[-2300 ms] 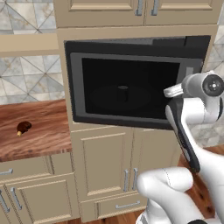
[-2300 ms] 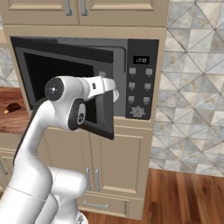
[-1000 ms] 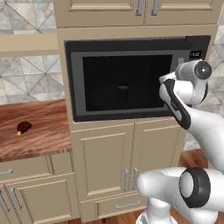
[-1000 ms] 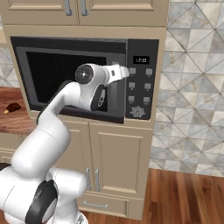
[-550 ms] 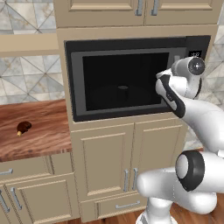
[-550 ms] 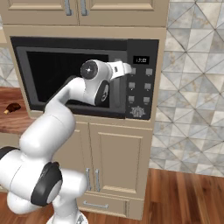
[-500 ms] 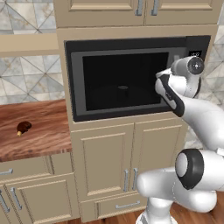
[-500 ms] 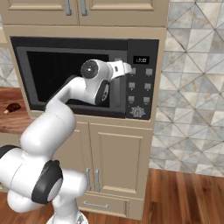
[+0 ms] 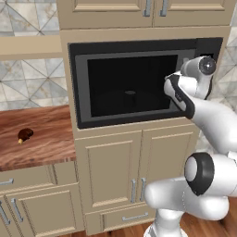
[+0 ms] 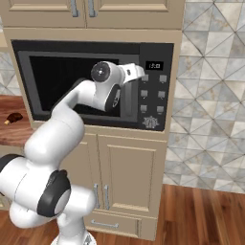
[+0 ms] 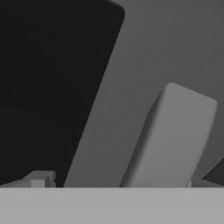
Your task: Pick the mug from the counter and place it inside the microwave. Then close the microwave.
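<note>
The white arm is seen raised to the built-in microwave (image 9: 139, 83), its hand pressed up close to the right edge of the dark window door, beside the button panel (image 10: 155, 95). In the hand view, the grey bar handle (image 11: 175, 140) is shown just ahead of the gripper (image 11: 116, 186), standing between the two finger tips (image 11: 39, 180), which are spread as wide as they go; nothing is held in them.

The door is judged to be shut, or as good as shut, lying flush with the cabinet front in both base views. Through the dark glass a small dark shape (image 9: 130, 92) is made out low in the cavity; it cannot be told from these pictures whether that is the mug or part of the turntable. No mug is found on the reddish-brown counter (image 9: 46, 139), where only a small dark-brown lump with an orange tip (image 9: 25, 134) is left lying.

The task is therefore judged to be at or very near its end: the placing appears done and the closing all but finished, with at most a last push on the door and a withdrawal of the arm remaining.
</note>
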